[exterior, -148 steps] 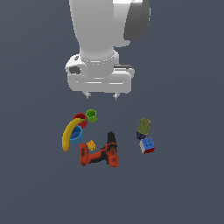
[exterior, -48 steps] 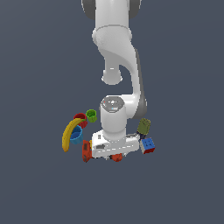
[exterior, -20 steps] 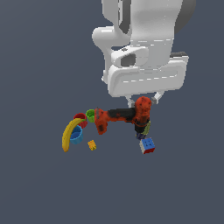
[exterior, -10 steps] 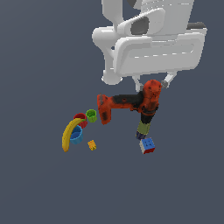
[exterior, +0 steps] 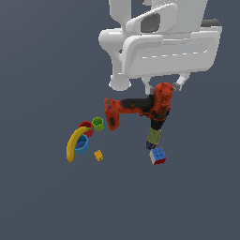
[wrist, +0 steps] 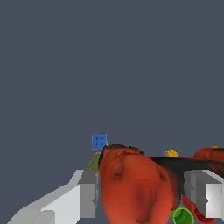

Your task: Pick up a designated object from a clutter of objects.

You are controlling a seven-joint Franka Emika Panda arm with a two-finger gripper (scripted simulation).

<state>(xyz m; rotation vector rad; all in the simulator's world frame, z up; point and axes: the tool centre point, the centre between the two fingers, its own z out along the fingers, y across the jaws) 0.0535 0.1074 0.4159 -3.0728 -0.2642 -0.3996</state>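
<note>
Holding: the gripper (exterior: 163, 86) is clamping its two fingers on the red-orange body of the drill (exterior: 140, 107), one finger on each side, as the wrist view is showing (wrist: 141, 192).
Drill position: the drill is hanging in the air under the white arm (exterior: 164, 44), clear of the dark floor (exterior: 42, 197); in the exterior view it is lying roughly level, its blocky base pointing toward 9 o'clock and its rounded red-orange body sitting at the 3 o'clock end between the fingers.
Fingers: a grey finger (wrist: 87, 194) is pressing one flank of the drill and a second grey finger (wrist: 205, 194) is pressing the other flank.
Clutter, 8 o'clock of the drill: the yellow banana (exterior: 73, 143) is curving around the blue cup (exterior: 81, 145); the red cup (exterior: 86, 128) is sitting just beside the green cup (exterior: 98, 123).
Small block: the tiny yellow block (exterior: 98, 155) is lying near the blue cup, at about its 4 o'clock, apart from it.
Clutter, 6 o'clock of the gripper: the olive-green can (exterior: 153, 137) is appearing just below the drill's body in the exterior view; whether the two are touching cannot be told.
Cube: the multicoloured cube (exterior: 158, 155) is resting near the can, at its 6 o'clock, its blue face showing in the wrist view (wrist: 99, 141).
</note>
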